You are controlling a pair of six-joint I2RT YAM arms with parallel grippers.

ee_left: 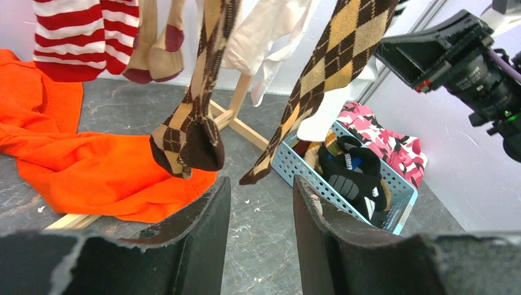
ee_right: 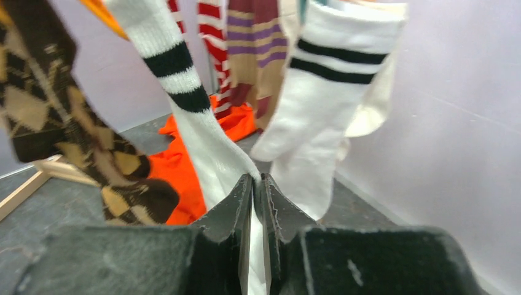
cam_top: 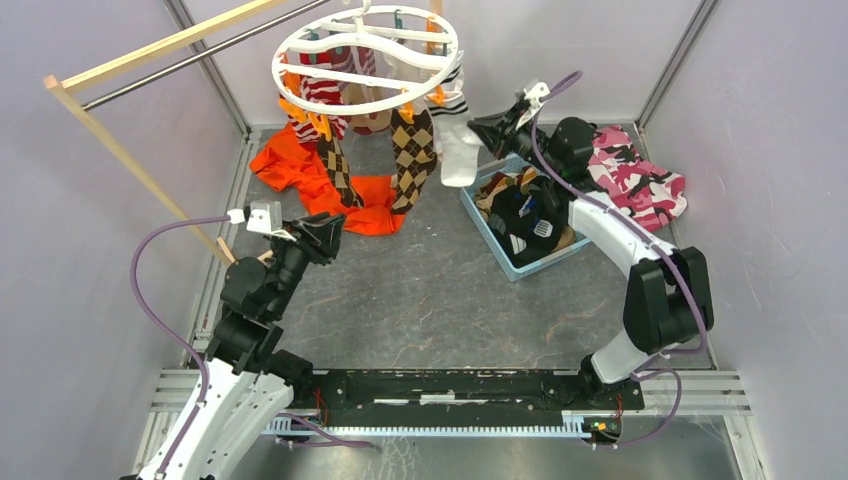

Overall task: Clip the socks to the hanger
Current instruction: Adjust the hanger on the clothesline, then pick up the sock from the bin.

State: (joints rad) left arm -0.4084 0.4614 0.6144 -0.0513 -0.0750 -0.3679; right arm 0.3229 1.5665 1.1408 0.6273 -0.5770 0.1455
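1. The right pincer (ee_right: 258,184) is closed on a white sock with black stripes (ee_right: 206,144). The cloth passes between its two pads, in the lower middle of the right wrist view.
2. We think it holds the sock low so that the cuff is up at the hanger (cam_top: 362,48), at the top centre of the overhead view, where a clip can bite it. A clip already has this cuff.
3. The left pincer (ee_left: 261,181) is open with a moderate gap and holds nothing. It is in the left middle of the overhead view, facing the brown argyle socks (ee_left: 187,135), probably to leave room for the right pincer.
4. More socks lie in the blue basket (cam_top: 485,230) on the table (cam_top: 430,300), right of centre, so we judge that the task is not finished.
5. A black sock (ee_left: 353,169) in the basket carries white letters, but they are too small to read.
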